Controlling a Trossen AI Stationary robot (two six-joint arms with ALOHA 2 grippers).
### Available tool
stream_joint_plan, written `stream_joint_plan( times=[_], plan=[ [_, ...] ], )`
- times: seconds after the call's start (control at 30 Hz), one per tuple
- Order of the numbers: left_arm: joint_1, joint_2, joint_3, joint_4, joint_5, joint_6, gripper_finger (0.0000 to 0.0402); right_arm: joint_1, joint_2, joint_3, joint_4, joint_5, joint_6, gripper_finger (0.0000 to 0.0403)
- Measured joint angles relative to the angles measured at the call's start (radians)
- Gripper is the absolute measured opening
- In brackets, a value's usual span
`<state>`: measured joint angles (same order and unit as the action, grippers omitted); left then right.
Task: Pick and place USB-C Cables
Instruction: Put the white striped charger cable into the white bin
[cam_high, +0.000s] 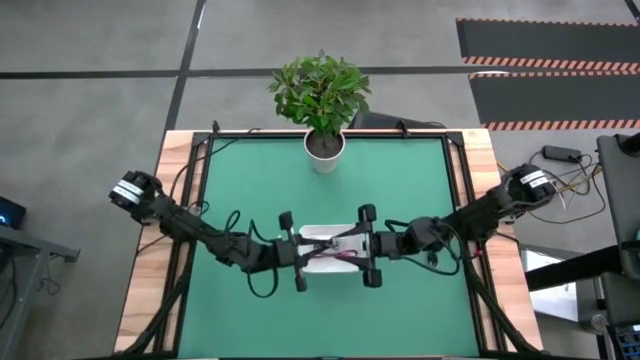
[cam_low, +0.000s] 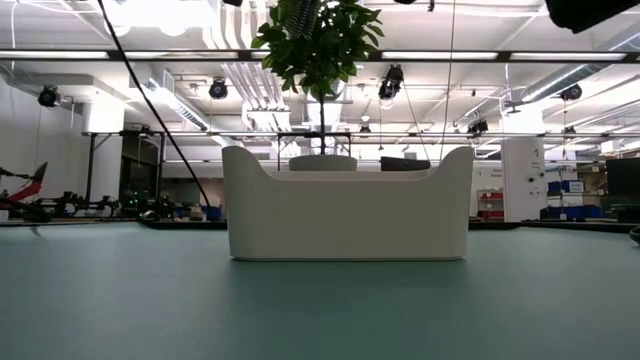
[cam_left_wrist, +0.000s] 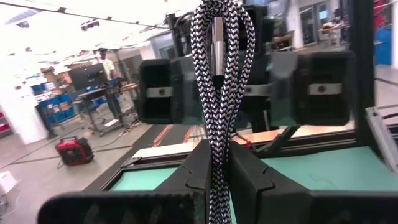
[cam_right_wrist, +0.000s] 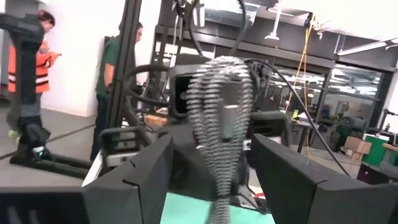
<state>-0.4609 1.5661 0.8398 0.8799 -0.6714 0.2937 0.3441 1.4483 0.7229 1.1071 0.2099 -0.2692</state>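
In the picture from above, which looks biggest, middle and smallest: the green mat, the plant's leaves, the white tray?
1. green mat
2. plant's leaves, though they stand nearer the camera
3. white tray, partly hidden by both grippers

A black-and-white braided cable (cam_left_wrist: 221, 118) is standing looped upright at centre frame — a magenta-pink cable (cam_high: 343, 259) is lying in the white tray (cam_high: 322, 232), centre frame.

cable (cam_left_wrist: 219, 112): braided weave | tray (cam_low: 348, 215): matt plastic | table (cam_high: 180, 180): wood edge
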Motion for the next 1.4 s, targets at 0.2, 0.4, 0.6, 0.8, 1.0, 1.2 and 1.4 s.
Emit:
stream_joint_plan(
  times=[0.2, 0.4, 0.6, 0.8, 1.0, 1.2, 1.4],
  plan=[
    [0.004, 0.000, 0.000, 0.001, 0.005, -0.001, 0.0016, -0.018, 0.034, 0.039, -0.001, 0.000, -0.001, 0.0205],
    [0.015, 0.000, -0.008, 0.002, 0.004, -0.001, 0.0016, -0.022, 0.061, 0.061, -0.003, -0.003, -0.010, 0.0173],
    [0.014, 0.000, -0.013, 0.001, 0.006, -0.001, 0.0024, -0.022, 0.059, 0.061, -0.010, 0.001, -0.011, 0.0089],
    [0.014, -0.001, -0.014, 0.002, 0.007, -0.002, 0.0038, -0.022, 0.055, 0.061, -0.015, 0.002, -0.020, 0.0026],
    [0.015, -0.002, -0.024, 0.001, 0.052, -0.043, 0.0048, -0.022, 0.052, 0.060, -0.027, -0.003, -0.019, 0.0029],
    [0.012, -0.026, -0.043, -0.046, 0.086, -0.053, 0.0123, -0.022, 0.044, 0.098, -0.118, -0.001, -0.018, 0.0029],
    [0.007, -0.135, -0.047, -0.280, 0.030, -0.052, 0.0214, -0.022, 0.011, 0.255, -0.504, 0.001, 0.018, 0.0029]
  ],
)
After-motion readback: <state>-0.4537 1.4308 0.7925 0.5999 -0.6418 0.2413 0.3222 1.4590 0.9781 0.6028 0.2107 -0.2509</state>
